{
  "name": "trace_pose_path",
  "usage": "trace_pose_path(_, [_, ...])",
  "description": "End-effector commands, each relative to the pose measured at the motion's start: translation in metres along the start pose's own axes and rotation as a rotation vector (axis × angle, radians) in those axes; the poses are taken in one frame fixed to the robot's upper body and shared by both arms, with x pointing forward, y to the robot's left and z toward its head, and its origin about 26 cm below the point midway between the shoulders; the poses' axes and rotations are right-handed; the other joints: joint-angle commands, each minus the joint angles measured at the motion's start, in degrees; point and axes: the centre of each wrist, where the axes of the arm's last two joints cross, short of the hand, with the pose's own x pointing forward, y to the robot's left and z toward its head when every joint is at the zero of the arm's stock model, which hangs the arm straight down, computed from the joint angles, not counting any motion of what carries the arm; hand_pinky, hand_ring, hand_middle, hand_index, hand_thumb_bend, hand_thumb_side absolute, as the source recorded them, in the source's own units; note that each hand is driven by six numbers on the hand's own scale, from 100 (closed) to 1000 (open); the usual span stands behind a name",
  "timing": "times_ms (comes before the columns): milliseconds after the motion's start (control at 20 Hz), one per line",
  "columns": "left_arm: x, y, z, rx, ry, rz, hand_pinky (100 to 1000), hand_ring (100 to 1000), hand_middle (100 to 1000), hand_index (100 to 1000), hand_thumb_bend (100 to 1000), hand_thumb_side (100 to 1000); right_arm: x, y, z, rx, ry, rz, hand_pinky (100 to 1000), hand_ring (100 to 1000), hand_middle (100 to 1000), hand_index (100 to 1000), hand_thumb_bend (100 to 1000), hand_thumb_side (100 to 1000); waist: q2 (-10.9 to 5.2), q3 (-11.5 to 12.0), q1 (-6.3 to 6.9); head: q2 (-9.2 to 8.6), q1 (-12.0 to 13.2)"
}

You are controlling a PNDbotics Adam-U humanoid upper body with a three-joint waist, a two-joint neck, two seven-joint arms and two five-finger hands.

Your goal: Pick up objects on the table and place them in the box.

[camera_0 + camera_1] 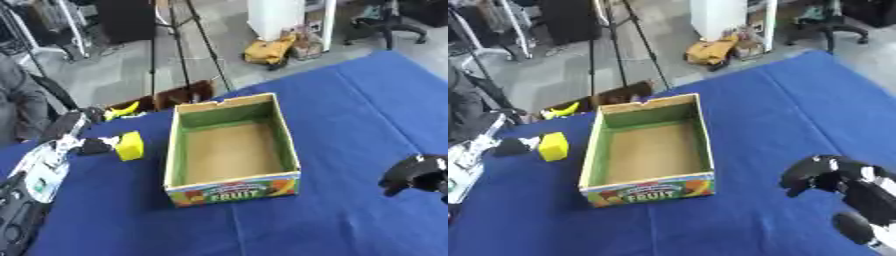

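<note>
Hardly begun, judging by the box (232,150): open-topped, bare brown floor inside, nothing lying in it. Stands near the middle of the blue-covered desk (367,100), fruit-printed front wall turned toward the camera.

Left to do: everything. One object plainly in play, a small yellow block (129,145), just beside the box's left wall and outside it. Appears pinched at the tips of the left robot hand (94,145), dark fingers closed against its left face (contact with the desk underneath hard to judge, so lifted or resting cannot be told). Next, probably: carry it rightward over the left wall and let go above the brown floor. Something else yellow (124,109) farther back near the desk's far-left edge, shape unclear; possibly on the floor beyond and not a task object at all.

Right robot hand (811,176) idle at the lower right, well apart from the box, fingers curled in and holding nothing.

Differences between the two views: the left eye view shows far more of the left arm, its white and black forearm running down to the lower-left corner, and only a dark curled knot of the right robot hand at the right edge. The right eye view gives the opposite: more of the right robot hand, while the left arm is mostly cut off at the left edge.
</note>
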Motion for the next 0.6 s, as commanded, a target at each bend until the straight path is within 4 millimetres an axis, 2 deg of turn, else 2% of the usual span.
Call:
trace_pose_path(50, [-0.0064,0.0330,-0.0002,0.037,0.002,-0.033,758,732,701,879,342,318,0.0096,-0.0067,-0.0024,0.024,-0.004,0.048,695,763,730,786,412,602,-0.68,-0.1,-0.33,-0.82,0.4])
trace_pose_path(200, [-0.0063,0.0346,0.0000,0.032,0.002,-0.036,758,732,701,879,342,318,0.0096,-0.0066,-0.0024,0.024,-0.004,0.051,695,763,730,786,412,602,-0.62,-0.2,-0.28,-0.83,0.4])
trace_pose_path(250, [-0.0071,0.0327,0.0004,0.022,0.002,-0.037,776,746,713,888,257,254,0.0097,-0.0067,-0.0023,0.025,-0.002,0.053,695,763,729,786,412,606,-0.38,-0.5,-0.03,-0.93,0.5])
trace_pose_path(350, [-0.0090,0.0312,0.0010,-0.004,0.000,-0.035,785,754,721,891,251,245,0.0103,-0.0070,-0.0027,0.029,0.000,0.062,695,763,729,786,412,607,0.05,-1.1,0.43,-1.11,0.5])
trace_pose_path(400, [-0.0093,0.0305,0.0012,-0.020,-0.004,-0.036,792,759,725,892,286,240,0.0105,-0.0071,-0.0029,0.030,0.001,0.066,695,763,729,786,410,606,0.19,-1.3,0.58,-1.11,0.5])
trace_pose_path(450, [-0.0094,0.0294,0.0014,-0.038,-0.010,-0.037,797,762,729,894,273,258,0.0107,-0.0072,-0.0031,0.030,0.001,0.068,695,763,729,786,413,607,0.30,-1.4,0.69,-1.12,0.5])
trace_pose_path(600, [-0.0097,0.0287,0.0018,-0.091,-0.021,-0.047,810,772,743,902,333,288,0.0109,-0.0075,-0.0032,0.030,0.003,0.073,695,763,729,786,414,607,0.39,-1.7,0.95,-1.10,0.4])
